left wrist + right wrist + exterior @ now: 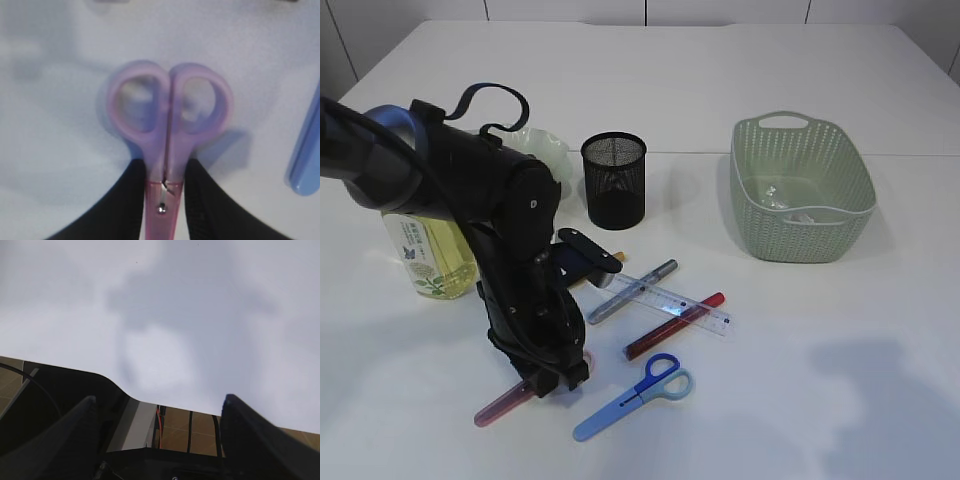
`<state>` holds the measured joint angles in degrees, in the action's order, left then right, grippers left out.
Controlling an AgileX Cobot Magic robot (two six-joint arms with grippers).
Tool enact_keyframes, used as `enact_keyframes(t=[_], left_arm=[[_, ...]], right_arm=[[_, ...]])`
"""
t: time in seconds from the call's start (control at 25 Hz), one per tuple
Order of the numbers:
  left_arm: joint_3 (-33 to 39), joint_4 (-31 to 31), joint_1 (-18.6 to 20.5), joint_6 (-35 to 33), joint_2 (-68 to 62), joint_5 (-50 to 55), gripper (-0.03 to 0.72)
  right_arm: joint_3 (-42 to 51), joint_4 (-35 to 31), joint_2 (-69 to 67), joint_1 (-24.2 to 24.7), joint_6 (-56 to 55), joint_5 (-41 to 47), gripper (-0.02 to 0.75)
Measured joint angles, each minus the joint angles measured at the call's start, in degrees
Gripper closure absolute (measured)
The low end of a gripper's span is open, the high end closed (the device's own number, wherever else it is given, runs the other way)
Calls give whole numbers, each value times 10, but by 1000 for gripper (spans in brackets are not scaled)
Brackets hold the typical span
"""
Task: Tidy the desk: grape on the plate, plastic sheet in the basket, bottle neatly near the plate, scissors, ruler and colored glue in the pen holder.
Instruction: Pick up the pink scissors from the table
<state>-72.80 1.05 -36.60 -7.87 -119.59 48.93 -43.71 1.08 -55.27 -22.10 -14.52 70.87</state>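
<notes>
- Far left, ext. view: bottle [425, 255] of yellow liquid standing upright, half hidden behind black left arm; pale green plate [542, 150] just behind arm, contents not visible.
- Left gripper [558, 382] down at table level, closed on pink scissors [167, 137] just below the handle loops; left wrist view shows fingers [131, 192] pressed on both sides near the pivot screw. Pink blade sheath poking out lower left in ext. view.
- Centre: black mesh pen holder [614, 180] upright, looks empty. Below it a grey glue pen [633, 291], clear ruler [672, 303], red glue pen [674, 326], crossing and touching. Blue scissors [634, 397] flat, just beside gripper.
- Right: green basket [802, 187] w/ something clear crumpled inside, prob. the plastic sheet.
- Right gripper [159, 440] off the ext. view; jaws wide apart, nothing between, hanging over bare table.
- Risks: grip narrow and near pivot, so scissors could swing or slip on lift; long sheath could catch holder rim and tip it; arm close to bottle, could knock it.
- Surface: smooth white table [840, 380], soft shadows. White panelled wall behind.
</notes>
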Motion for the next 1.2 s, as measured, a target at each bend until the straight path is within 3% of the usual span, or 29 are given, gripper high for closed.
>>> enact_keyframes(t=[1.2], left_arm=[[0, 12, 0, 2, 0, 3, 498]], right_arm=[[0, 0, 0, 0, 0, 0, 155]])
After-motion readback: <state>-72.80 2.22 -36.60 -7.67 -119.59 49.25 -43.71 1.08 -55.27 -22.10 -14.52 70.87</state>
